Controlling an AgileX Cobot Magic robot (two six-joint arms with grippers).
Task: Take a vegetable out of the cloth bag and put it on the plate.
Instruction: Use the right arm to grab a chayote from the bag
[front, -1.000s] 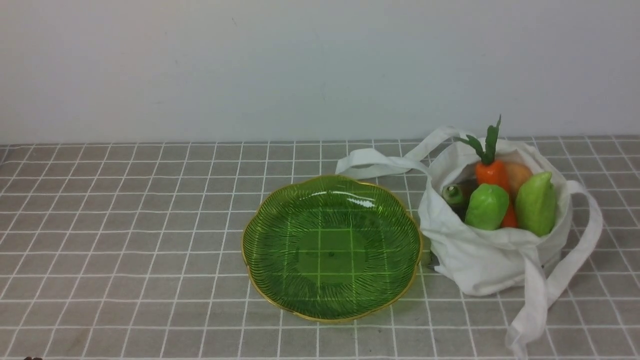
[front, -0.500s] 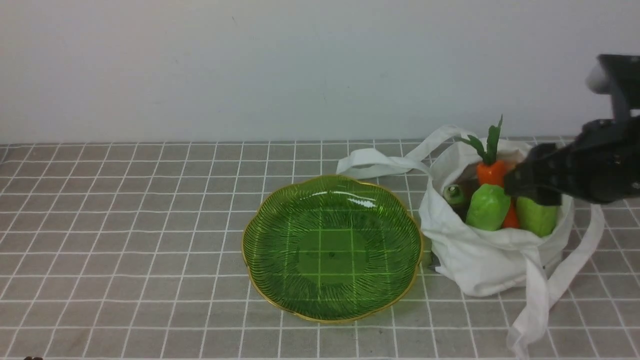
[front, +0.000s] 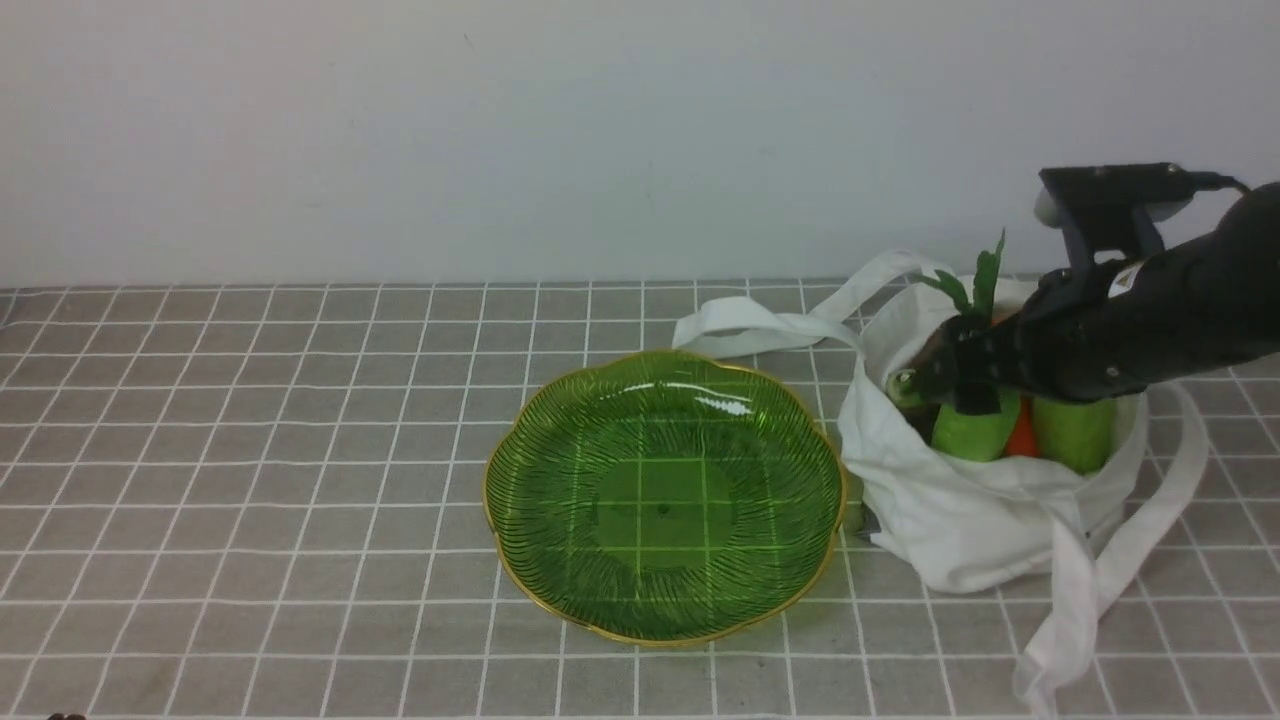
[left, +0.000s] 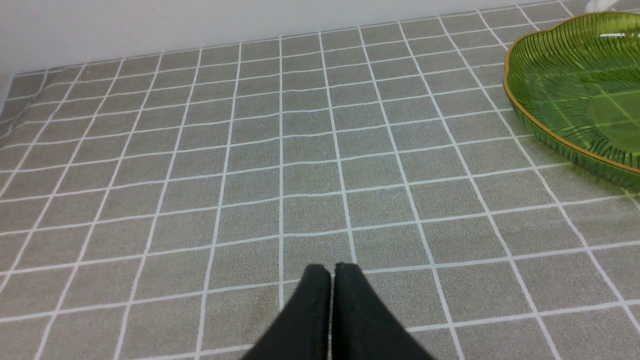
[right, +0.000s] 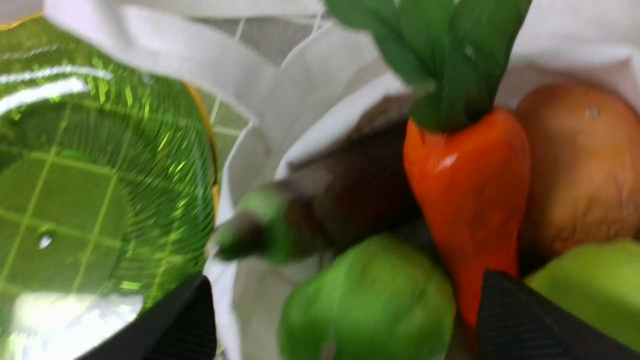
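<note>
The right gripper's (right: 345, 310) jaws stand wide apart above the cloth bag (front: 985, 530), probably to straddle the green vegetable (right: 367, 305) without snagging its neighbours — it sits in the bag, between and below the fingertips, toward the table's right edge. The left gripper's (left: 332, 272) tips are together, holding nothing — likely unneeded here.
</note>
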